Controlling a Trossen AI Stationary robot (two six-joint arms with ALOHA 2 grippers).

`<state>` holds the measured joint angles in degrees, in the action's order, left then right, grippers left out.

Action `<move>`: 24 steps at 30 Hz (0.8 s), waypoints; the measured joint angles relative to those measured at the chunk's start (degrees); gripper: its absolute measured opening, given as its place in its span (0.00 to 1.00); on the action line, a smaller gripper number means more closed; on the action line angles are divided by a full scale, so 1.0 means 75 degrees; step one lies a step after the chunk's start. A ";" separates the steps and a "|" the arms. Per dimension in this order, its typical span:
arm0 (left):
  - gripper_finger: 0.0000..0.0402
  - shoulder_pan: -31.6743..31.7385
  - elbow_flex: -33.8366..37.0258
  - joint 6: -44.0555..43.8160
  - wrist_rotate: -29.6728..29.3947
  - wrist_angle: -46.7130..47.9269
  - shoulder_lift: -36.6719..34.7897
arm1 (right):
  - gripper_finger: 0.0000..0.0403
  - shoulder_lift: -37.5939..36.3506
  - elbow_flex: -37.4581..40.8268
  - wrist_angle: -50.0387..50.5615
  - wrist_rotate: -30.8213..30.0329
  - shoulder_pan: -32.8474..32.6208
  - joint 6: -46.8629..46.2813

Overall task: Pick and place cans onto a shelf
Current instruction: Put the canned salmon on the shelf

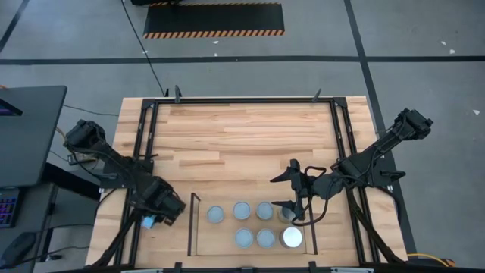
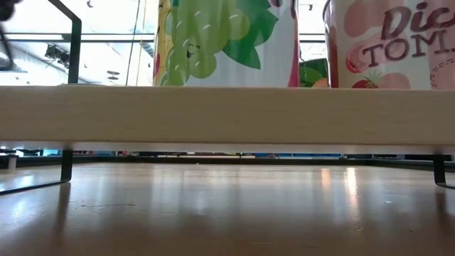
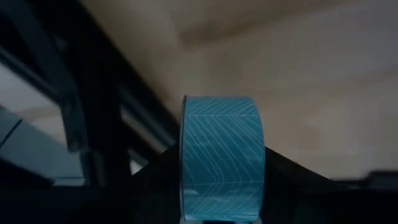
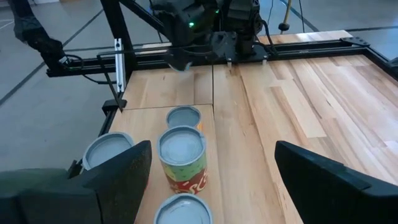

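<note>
Hovering wide open over the cans (image 1: 264,210) on the shelf (image 1: 194,225), the right gripper (image 1: 290,193) holds nothing.

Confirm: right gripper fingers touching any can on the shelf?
Apart. The right wrist view shows the right gripper open, its fingers spread wide either side of the red-and-yellow labelled can with bare wood between; no contact.

One camera hangs overhead, looking straight down on the whole worktop (image 1: 250,129) and both arms. Another sits at worktop level, so close to the shelf (image 2: 227,117) that its wooden edge and two can labels fill the picture. The right wrist camera looks across the cans (image 4: 182,158) toward the left arm. The left wrist camera faces a blue patterned object at close range.
</note>
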<state>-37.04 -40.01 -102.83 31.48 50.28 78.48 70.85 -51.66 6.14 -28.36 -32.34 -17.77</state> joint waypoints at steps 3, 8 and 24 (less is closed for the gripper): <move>0.36 0.0333 0.0000 0.0035 -0.0401 0.0059 0.0000 | 0.86 0.0000 0.0000 0.0060 0.0000 -0.0014 0.0144; 0.36 0.0694 0.0000 0.0184 -0.0681 0.0097 0.0000 | 0.86 0.0000 0.0000 0.0208 0.0103 -0.0100 0.0386; 0.38 0.1229 -0.1793 0.4014 -0.2043 0.5125 -0.0029 | 0.86 0.0000 0.0000 0.0231 0.0608 -0.0114 0.0579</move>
<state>-27.81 -53.45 -72.72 16.16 88.72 78.26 70.85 -51.66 7.88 -23.80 -33.19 -13.43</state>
